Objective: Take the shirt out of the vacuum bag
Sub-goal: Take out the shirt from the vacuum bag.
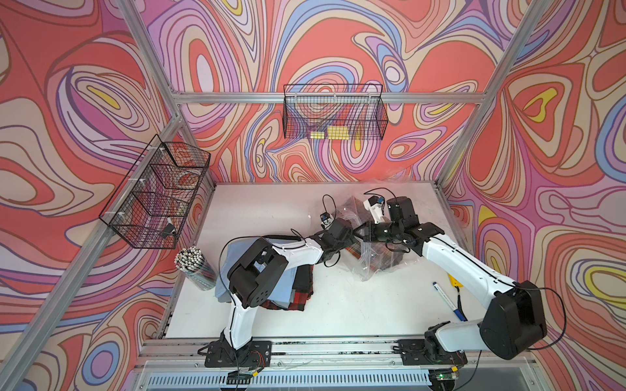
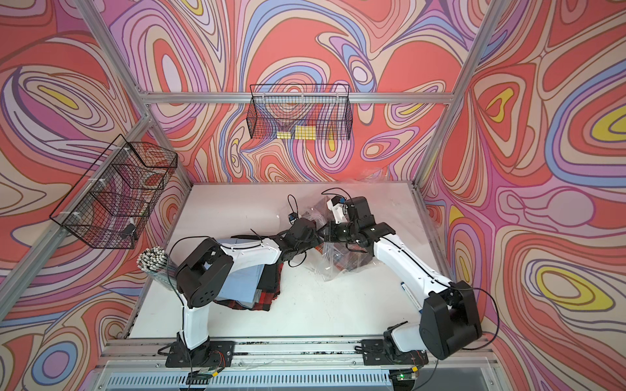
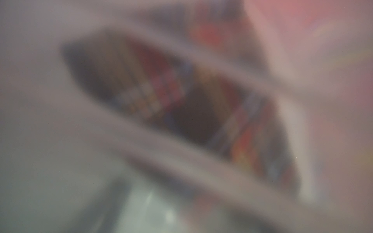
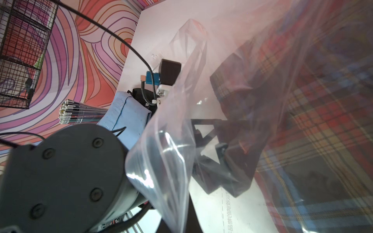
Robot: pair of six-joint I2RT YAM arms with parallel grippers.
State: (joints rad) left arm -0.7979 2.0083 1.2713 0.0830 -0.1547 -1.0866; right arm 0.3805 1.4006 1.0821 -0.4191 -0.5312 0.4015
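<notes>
The clear vacuum bag (image 1: 376, 260) lies crumpled on the white table (image 1: 271, 210), toward three o'clock from its middle, with the plaid shirt (image 4: 312, 121) folded inside. The left gripper (image 4: 220, 155), seen through the film in the right wrist view, sits inside the bag's mouth with its jaws spread wide and nothing between them. The right gripper (image 1: 364, 233) is closed tight, apparently pinching the bag's rim, though its fingertips are hidden. The left wrist view is a blur of plaid. The shirt looks light, soft and limp, so it will likely bunch. Its nearest folded edge offers the best hold. The slick plastic may drag along unless pinned.
</notes>
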